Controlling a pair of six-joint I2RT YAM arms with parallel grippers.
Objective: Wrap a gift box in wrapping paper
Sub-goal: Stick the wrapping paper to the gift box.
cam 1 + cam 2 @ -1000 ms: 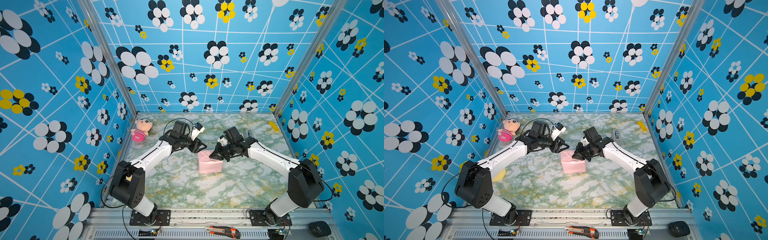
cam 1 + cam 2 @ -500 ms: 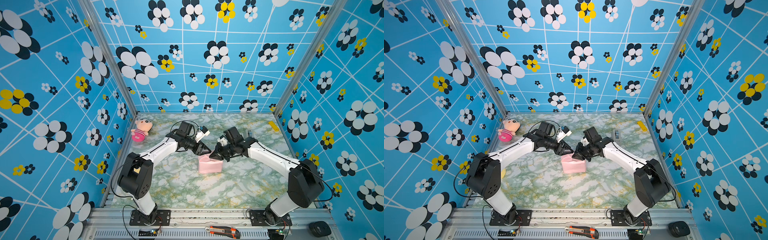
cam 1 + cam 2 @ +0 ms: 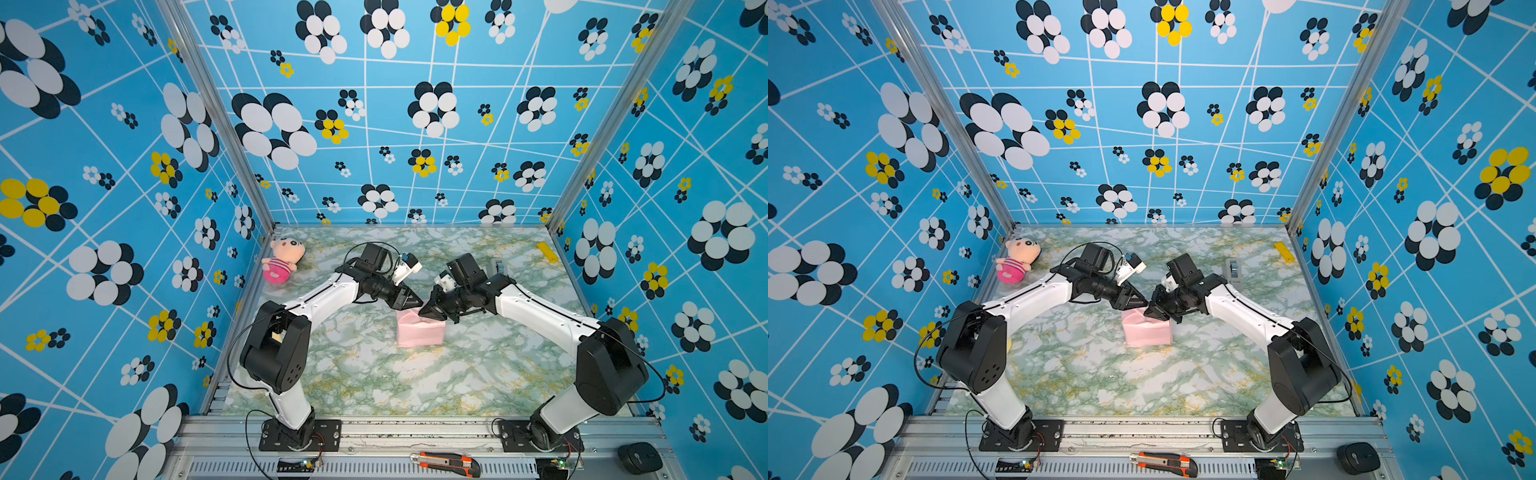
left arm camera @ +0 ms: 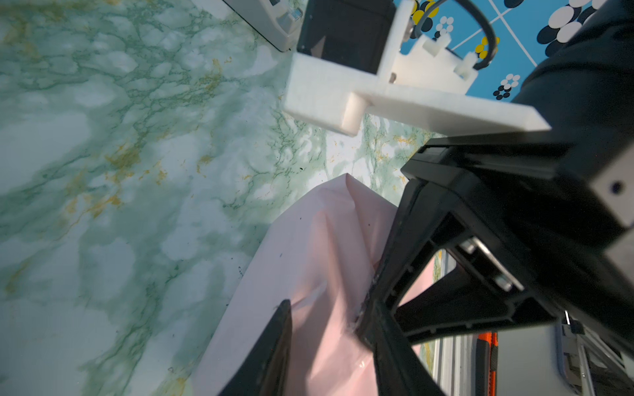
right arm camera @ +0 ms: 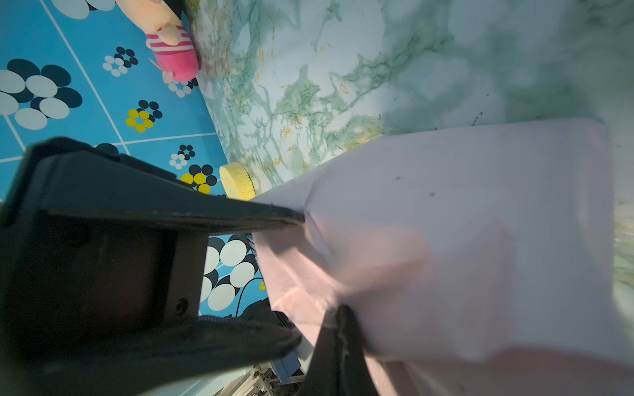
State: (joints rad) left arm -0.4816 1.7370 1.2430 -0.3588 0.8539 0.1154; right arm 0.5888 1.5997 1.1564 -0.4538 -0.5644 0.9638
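Top views: left pincer [image 3: 417,302], angled inward, ajar; right pincer [image 3: 424,312] seemingly pinches wrapping paper [image 3: 419,334].

wrapping paper [image 3: 419,334] bundle mid counter [image 3: 374,374], left claw [image 3: 415,300] + right claw [image 3: 424,309] nose to nose over its top back edge. plush doll [image 3: 282,259] far-left corner, tape dispenser [image 3: 1233,270] behind right arm [image 3: 540,316].

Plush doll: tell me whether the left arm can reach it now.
Probably yes: the plush doll lies on that arm's side, with bare tabletop between. The left gripper, jaws around the wrapping paper, must back off first.
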